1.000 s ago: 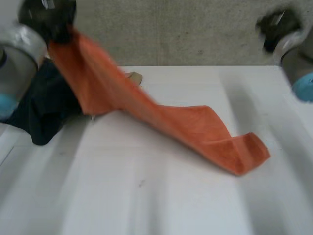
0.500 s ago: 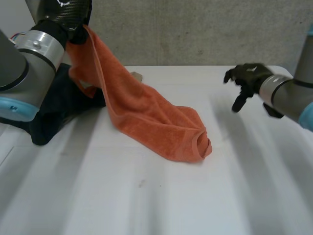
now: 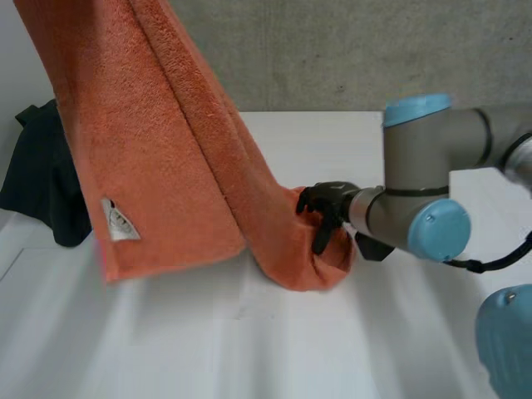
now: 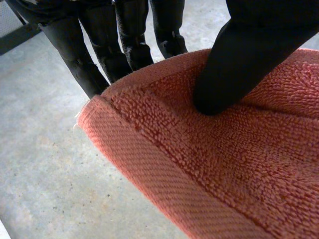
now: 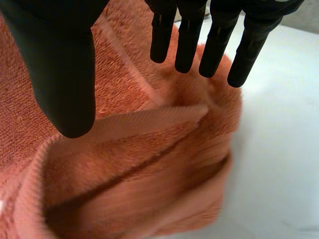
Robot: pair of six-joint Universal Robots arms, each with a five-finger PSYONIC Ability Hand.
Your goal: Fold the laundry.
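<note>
Okay, your left hand pinches the towel near a corner of its hemmed edge, with the thumb on one face and the fingers straight behind the other. From that grip the towel hangs high at the left of the head view, a long orange sheet with a small tag, sloping down to the table. Its low end lies bunched in a folded lump on the table's middle. Your right hand is wide there: thumb and straight fingers apart over the lump, nothing pinched. You cannot tell whether they touch the towel. Right arm reaches in from the right. Dark cloth lies heaped at the table's left edge, behind the towel.
</note>
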